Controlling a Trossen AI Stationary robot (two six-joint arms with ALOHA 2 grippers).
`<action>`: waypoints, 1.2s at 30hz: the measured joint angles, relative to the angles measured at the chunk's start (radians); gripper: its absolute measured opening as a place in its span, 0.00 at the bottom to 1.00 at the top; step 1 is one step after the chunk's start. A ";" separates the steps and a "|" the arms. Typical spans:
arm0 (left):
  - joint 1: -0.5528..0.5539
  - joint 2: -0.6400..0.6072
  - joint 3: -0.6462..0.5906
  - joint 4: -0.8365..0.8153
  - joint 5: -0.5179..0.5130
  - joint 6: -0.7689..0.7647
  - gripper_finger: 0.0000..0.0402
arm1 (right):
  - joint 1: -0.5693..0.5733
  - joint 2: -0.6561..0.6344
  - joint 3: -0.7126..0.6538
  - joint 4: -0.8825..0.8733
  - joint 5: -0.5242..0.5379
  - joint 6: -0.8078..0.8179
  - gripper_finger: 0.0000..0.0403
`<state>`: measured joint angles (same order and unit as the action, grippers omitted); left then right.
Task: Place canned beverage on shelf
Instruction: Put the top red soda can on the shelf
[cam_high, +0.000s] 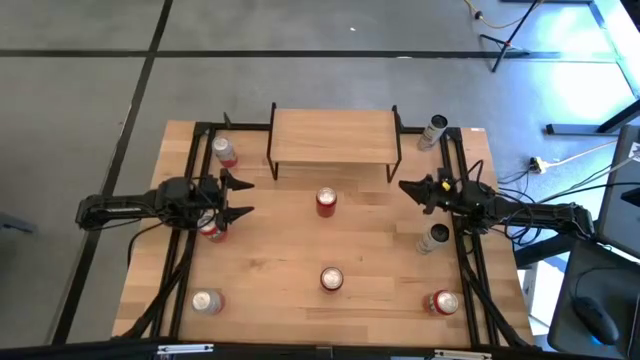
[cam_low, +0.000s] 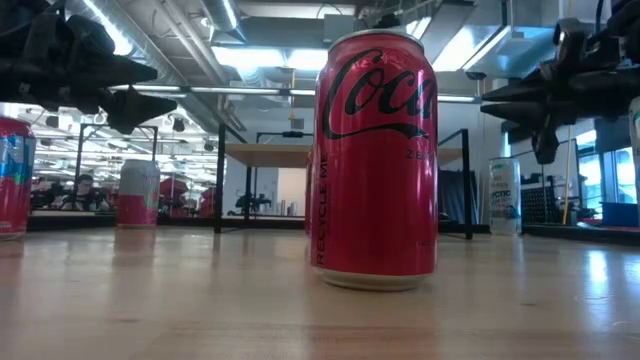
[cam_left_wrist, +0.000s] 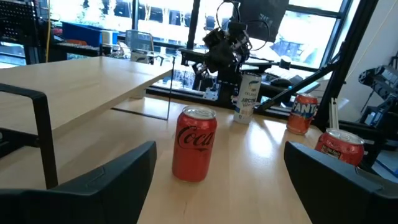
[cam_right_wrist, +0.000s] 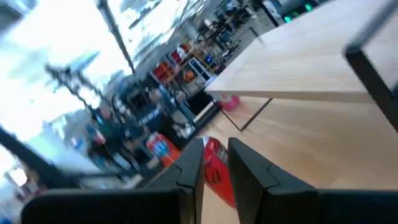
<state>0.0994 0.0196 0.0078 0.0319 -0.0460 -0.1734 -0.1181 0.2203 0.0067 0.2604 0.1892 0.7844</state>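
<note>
With its jaws spread wide, the left gripper (cam_high: 243, 196) faces the red can (cam_high: 326, 202) standing in front of the empty shelf (cam_high: 333, 136) and should probably straddle it squarely before squeezing, while the right gripper (cam_high: 408, 187) hovers nearly closed, holding nothing

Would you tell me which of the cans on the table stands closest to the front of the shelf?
The red Coca-Cola can standing alone just before the shelf, midway between both arms; the other cans sit along the table's sides or near its front edge.
</note>
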 joint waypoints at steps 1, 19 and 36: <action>0.000 0.000 0.000 0.020 -0.006 -0.001 0.87 | 0.000 0.000 0.000 0.004 0.017 0.024 0.16; 0.000 0.036 0.002 0.225 -0.153 -0.134 0.87 | 0.000 0.145 0.163 0.093 0.140 -0.090 0.15; 0.000 0.223 0.060 0.231 -0.182 -0.133 0.87 | 0.000 0.903 0.649 -0.050 -0.207 -0.327 0.31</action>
<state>0.0998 0.2424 0.0673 0.2624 -0.2278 -0.3062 -0.1184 1.1232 0.6561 0.2102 -0.0179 0.4571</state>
